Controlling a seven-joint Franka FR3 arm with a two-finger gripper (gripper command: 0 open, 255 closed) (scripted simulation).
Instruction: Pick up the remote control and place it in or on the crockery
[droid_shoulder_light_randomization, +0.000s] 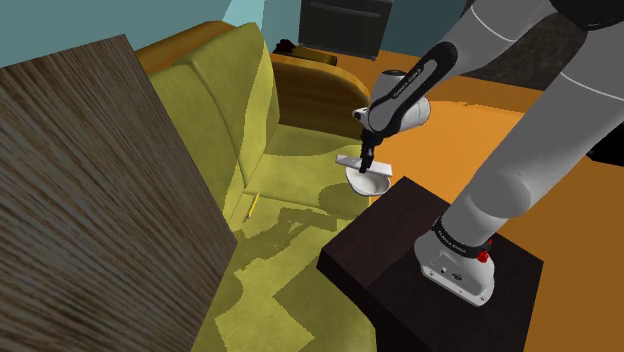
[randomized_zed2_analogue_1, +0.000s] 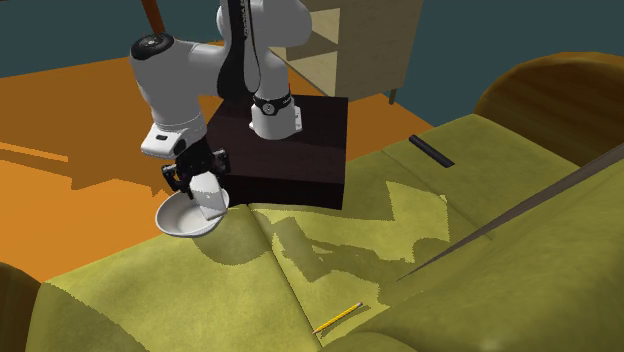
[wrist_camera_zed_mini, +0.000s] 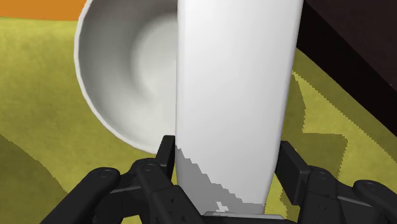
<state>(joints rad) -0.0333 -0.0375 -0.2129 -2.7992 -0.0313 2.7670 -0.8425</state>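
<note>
Two fingers (wrist_camera_zed_mini: 289, 168) clasp one white remote (wrist_camera_zed_mini: 235, 95) over one white bowl (wrist_camera_zed_mini: 121, 70).

the white arm (droid_shoulder_light_randomization: 520, 170) is being held outstretched, bent downward at the wrist (droid_shoulder_light_randomization: 398, 100); the black gripper (droid_shoulder_light_randomization: 366, 160) is being clamped on the remote (wrist_camera_zed_mini: 235, 89).

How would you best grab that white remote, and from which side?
Across its narrow width, pinching the two long edges, coming down onto its flat face. The remote is a long, thin slab, so probably only the width fits between the fingers. The gripper holds it so, near one end, over the bowl.
</note>
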